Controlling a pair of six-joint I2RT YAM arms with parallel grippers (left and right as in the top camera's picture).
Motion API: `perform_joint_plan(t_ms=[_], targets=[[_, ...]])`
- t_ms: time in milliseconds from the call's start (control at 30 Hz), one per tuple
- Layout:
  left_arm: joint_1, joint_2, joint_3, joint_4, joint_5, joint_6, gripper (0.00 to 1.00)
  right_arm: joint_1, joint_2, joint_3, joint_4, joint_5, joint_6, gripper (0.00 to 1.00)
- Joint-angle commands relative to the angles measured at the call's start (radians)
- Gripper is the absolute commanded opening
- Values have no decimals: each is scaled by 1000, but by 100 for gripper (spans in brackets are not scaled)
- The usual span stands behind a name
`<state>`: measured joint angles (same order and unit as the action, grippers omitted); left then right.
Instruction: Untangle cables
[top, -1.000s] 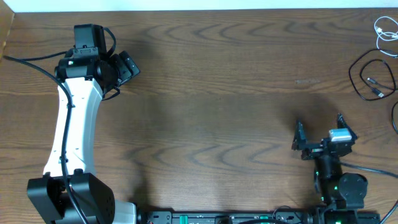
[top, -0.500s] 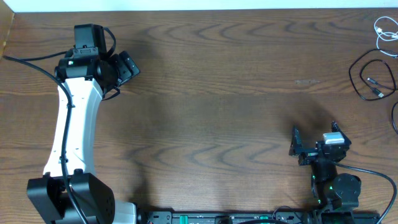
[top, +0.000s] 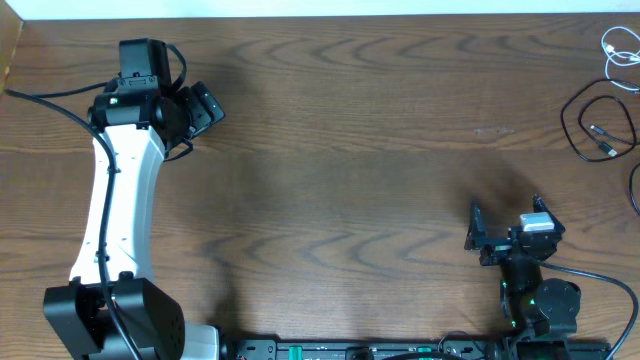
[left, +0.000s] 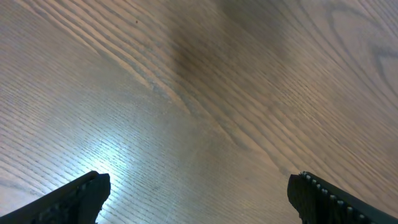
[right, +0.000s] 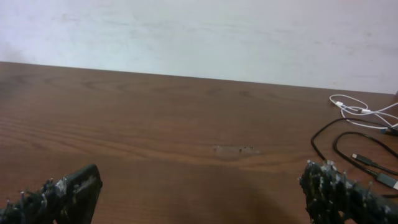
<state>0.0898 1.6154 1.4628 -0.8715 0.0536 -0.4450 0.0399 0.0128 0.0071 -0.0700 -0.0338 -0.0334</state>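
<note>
Two cables lie at the table's (top: 350, 150) far right edge: black cable (top: 585, 125), white cable (top: 617, 48) beyond it. My right fingers (right: 68, 190) and left fingers (left: 81, 193) both gape wide, empty. Right should reach out, pinch one black strand low, drag it clear slowly.

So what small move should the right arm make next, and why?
Probably reach the right tool forward and to its right, toward the black cable. The tool is open and empty, above bare table, while the black cable and the white cable lie looped at the far right edge, well apart from it.
</note>
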Motion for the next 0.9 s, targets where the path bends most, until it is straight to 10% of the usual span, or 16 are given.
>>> perform_joint_plan(t_ms=[0, 633, 867], targets=[[3, -13, -4, -3, -2, -2, 96, 8, -2, -2, -3, -10, 14, 99], [1, -104, -32, -1, -29, 2, 96, 8, -2, -2, -3, -10, 14, 99], [1, -387, -326, 314, -29, 19, 96, 8, -2, -2, -3, -10, 14, 99]])
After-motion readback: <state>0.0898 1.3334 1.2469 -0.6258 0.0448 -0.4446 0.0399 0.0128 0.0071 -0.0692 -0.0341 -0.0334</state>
